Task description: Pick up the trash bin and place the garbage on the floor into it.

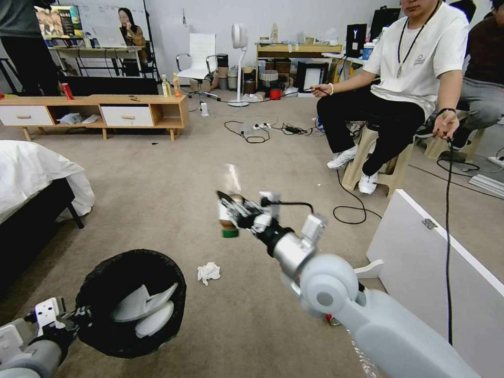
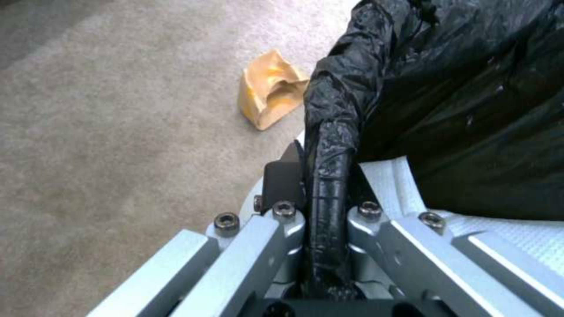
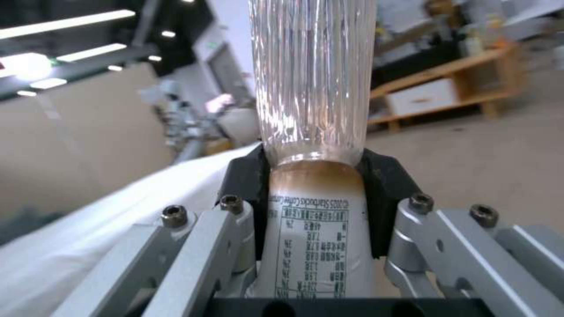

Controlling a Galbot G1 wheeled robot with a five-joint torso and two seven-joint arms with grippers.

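Left pincer [image 1: 79,316]: near left, low; its jaws are pressed on the bag-wrapped rim of the bin, one pad outside and one inside, as the left wrist view shows.
Bin [image 1: 131,260]: held just right of the left pincer, touching it; the black bag lines it and smooth white plate-like pieces lie inside.
Paper bag [image 2: 269,90]: brown and crumpled, on the carpet just beside the outer wall of the bin, apart from the left pincer.
Tissue [image 1: 208,272]: white wad on the carpet right of the bin, near but not touching it, below and nearer than the bottle.
Bottle [image 1: 229,207]: clear and ribbed, with a white printed label and green cap; it is off the floor with the cap end down, farther and to the right of the bin.
Right pincer [image 1: 234,207]: centre, at the end of the right arm reaching from the near right; its jaws pinch the bottle at the labelled part, a black pad on each side, with the clear body sticking out beyond them.
Red scrap [image 1: 332,318]: on the carpet by the right arm; too hidden to tell what it is.
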